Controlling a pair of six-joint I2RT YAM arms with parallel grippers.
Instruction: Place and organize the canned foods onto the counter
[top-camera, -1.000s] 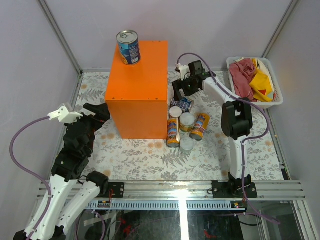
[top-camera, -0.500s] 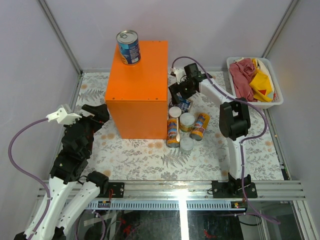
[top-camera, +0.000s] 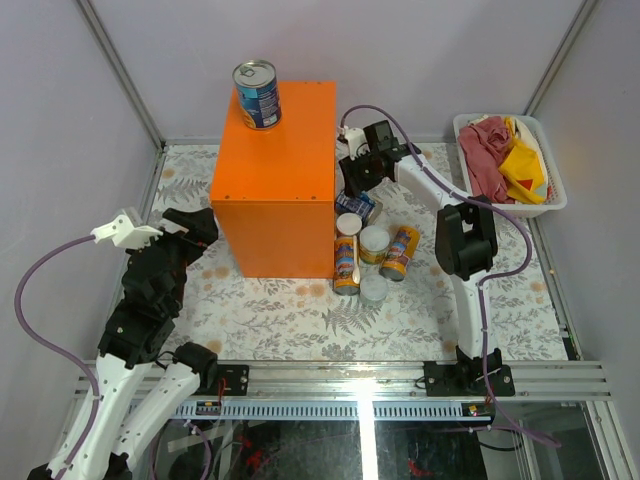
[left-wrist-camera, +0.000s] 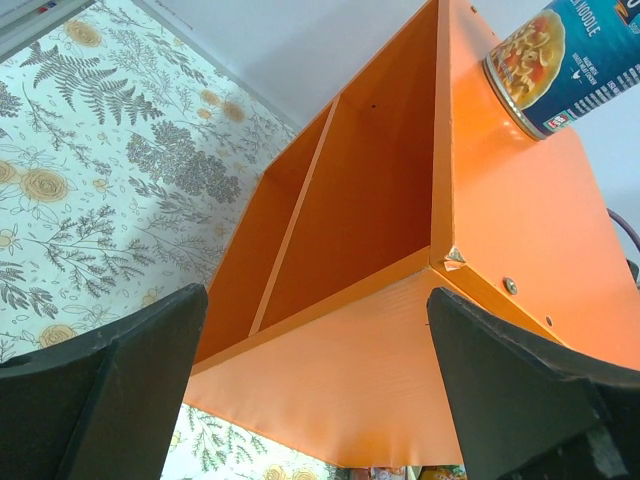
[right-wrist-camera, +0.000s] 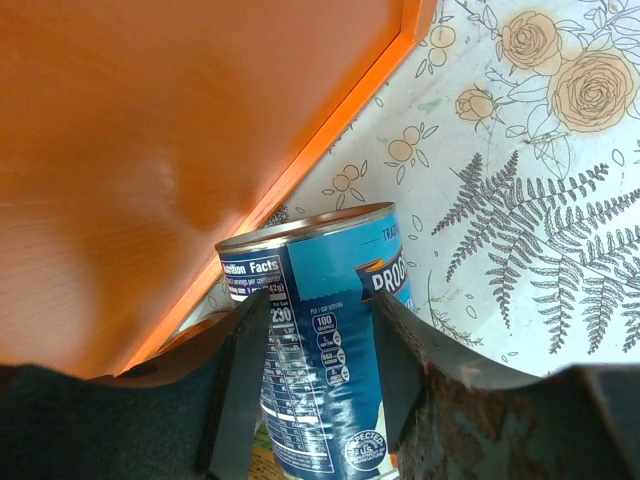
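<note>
One blue-labelled can (top-camera: 257, 95) stands on the far left corner of the orange counter (top-camera: 285, 170); the left wrist view shows that can (left-wrist-camera: 565, 55) on the counter (left-wrist-camera: 380, 380). A second blue can (top-camera: 358, 206) sits on the mat by the counter's right side. My right gripper (top-camera: 355, 185) is closing on it. In the right wrist view both fingers (right-wrist-camera: 240, 380) are at the can's (right-wrist-camera: 320, 330) label, right beside the counter's wall (right-wrist-camera: 150, 150). My left gripper (top-camera: 195, 225) hangs open left of the counter, and its wrist view shows that gripper (left-wrist-camera: 315, 300) holding nothing.
Several cans cluster on the floral mat right of the counter: a tall yellow-orange one (top-camera: 346, 262), another leaning (top-camera: 399, 252), and two pale-lidded ones (top-camera: 374, 243) (top-camera: 372, 289). A white basket (top-camera: 470, 125) with red and yellow cloths (top-camera: 500, 155) sits at the back right.
My right gripper moved left toward the counter and began closing on the blue can on the mat. The left arm stayed where it was.
</note>
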